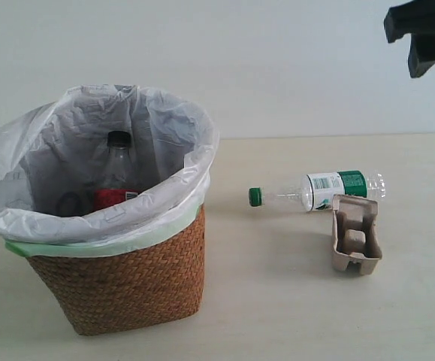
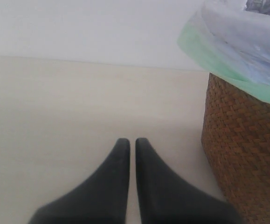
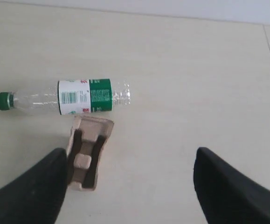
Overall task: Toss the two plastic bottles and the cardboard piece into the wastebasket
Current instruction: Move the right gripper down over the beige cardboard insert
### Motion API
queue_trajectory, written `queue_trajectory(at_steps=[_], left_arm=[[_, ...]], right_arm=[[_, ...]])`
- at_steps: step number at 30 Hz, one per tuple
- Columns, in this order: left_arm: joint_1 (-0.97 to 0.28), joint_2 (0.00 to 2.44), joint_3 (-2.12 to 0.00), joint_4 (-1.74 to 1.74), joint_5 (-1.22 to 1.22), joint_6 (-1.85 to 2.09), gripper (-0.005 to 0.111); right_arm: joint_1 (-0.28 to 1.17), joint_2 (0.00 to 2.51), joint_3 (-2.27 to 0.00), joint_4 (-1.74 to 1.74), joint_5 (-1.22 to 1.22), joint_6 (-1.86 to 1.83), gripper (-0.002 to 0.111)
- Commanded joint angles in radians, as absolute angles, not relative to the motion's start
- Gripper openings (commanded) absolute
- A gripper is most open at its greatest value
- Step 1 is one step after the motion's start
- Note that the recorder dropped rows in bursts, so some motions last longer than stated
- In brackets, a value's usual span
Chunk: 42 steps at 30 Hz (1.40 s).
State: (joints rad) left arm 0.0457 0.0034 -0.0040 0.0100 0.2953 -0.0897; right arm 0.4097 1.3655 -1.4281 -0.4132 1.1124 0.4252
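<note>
The woven wicker wastebasket (image 1: 127,289) stands at the lower left of the exterior view on the pale bench (image 1: 277,316). Its translucent white bag liner (image 1: 164,128), pale green at the edge, is folded out over the rim. Inside it the black-capped bottle (image 1: 117,169) with a red label stands roughly upright. The green-capped bottle (image 1: 318,190) lies on its side on the bench right of centre, well apart from the wastebasket, with its cap pointing toward it. The moulded pulp cardboard piece (image 1: 357,235) lies just below that bottle in the frame, hollows facing up. Its far end meets the bottle near the white-and-green label, though I cannot tell whether the two actually touch. The right pincer (image 3: 130,156) has its fingers spread wide with nothing between them. In the exterior view it shows as a black shape in the upper right corner, above the bottle and the cardboard piece. The left pincer (image 2: 132,142) has its fingers drawn together, only a hairline slit between them and nothing gripped, over bare bench beside the wastebasket's wicker wall.
</note>
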Motion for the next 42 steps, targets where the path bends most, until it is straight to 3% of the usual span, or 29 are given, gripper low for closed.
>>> queue_trajectory(at_steps=[1, 15, 42], left_arm=[[0.037, 0.0, 0.0, 0.016, 0.295, -0.097, 0.004], [0.037, 0.0, 0.0, 0.016, 0.295, -0.097, 0.004], [0.037, 0.0, 0.0, 0.016, 0.295, -0.097, 0.004]], right_arm=[[0.405, 1.391, -1.36, -0.41, 1.097, 0.494, 0.067], [0.405, 1.547, -1.139, -0.295, 0.849, 0.608, 0.067], [0.405, 1.675, -1.128, -0.27, 0.763, 0.652, 0.067]])
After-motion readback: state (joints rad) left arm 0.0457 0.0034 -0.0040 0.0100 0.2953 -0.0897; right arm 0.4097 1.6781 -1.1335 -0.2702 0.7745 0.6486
